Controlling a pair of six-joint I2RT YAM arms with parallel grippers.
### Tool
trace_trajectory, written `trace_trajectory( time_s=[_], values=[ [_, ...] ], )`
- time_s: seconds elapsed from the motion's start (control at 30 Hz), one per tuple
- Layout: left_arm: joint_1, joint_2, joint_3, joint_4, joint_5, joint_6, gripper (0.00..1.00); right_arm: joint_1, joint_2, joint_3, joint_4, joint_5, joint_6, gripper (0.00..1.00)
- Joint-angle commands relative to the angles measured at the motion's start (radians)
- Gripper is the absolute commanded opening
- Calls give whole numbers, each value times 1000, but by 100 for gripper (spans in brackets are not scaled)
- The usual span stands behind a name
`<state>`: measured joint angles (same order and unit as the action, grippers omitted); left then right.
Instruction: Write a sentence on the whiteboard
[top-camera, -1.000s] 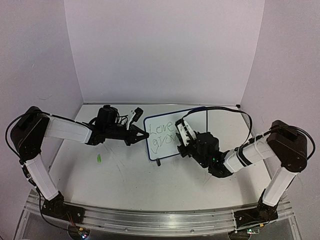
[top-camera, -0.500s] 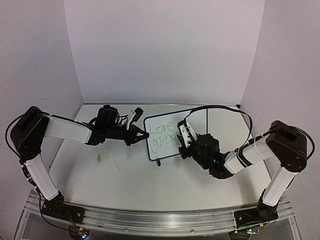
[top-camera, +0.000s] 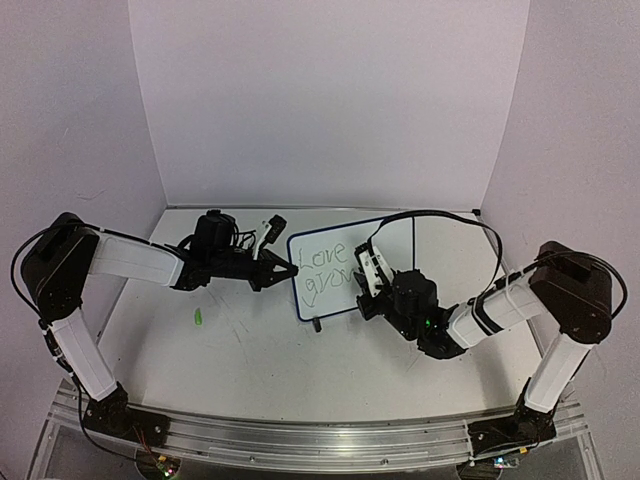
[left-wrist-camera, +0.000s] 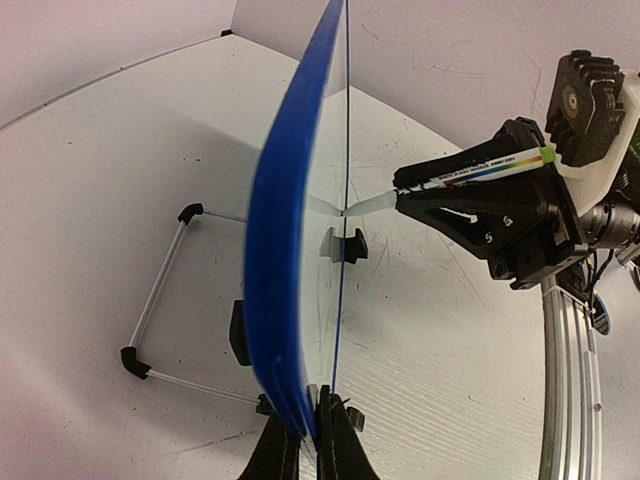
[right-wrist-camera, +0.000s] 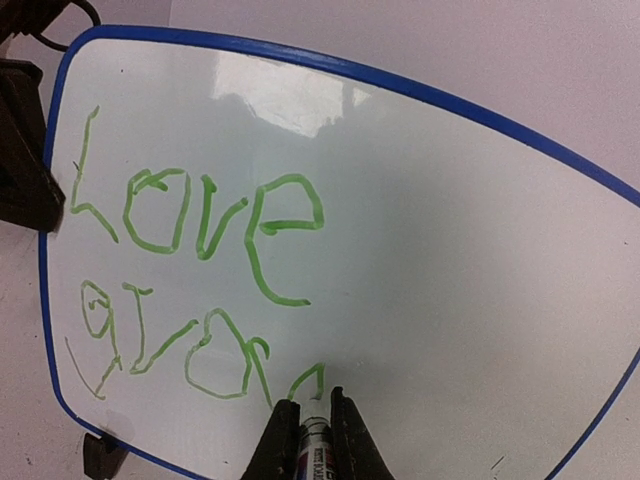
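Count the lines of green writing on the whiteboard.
2. The upper line, "Love", sits at the upper left of the whiteboard; the lower line, unfinished, runs beneath it to the marker in the right gripper. Strokes behind that gripper may be hidden.

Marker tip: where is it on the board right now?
Right wrist view, bottom centre: the marker in the right gripper touches the whiteboard, just right of "gro" in the sentence's second line.

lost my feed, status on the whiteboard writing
Left fingers shut on whiteboard edge. Right fingers shut on marker, tip on board. Sentence: "Love" done, second line partway. Nothing in the way.
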<state>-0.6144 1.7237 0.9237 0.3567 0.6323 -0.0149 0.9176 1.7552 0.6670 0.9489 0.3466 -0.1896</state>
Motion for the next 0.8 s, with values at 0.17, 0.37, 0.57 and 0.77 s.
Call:
trace_trajectory(
  time_s=[0.17, 0.37, 0.57, 0.77],
  values=[
    [5, 29, 19, -49, -63, 87, 0, -2, 24, 18, 17, 30, -16, 0],
    [5, 25, 16, -50, -64, 85, 0, -2, 38, 9, 17, 38, -5, 0],
    [5, 29, 19, -50, -61, 87, 0, -3, 45, 9, 16, 44, -4, 0],
    [5, 25, 15, -50, -66, 90, 0, -4, 16, 14, 17, 52, -21, 0]
  ],
)
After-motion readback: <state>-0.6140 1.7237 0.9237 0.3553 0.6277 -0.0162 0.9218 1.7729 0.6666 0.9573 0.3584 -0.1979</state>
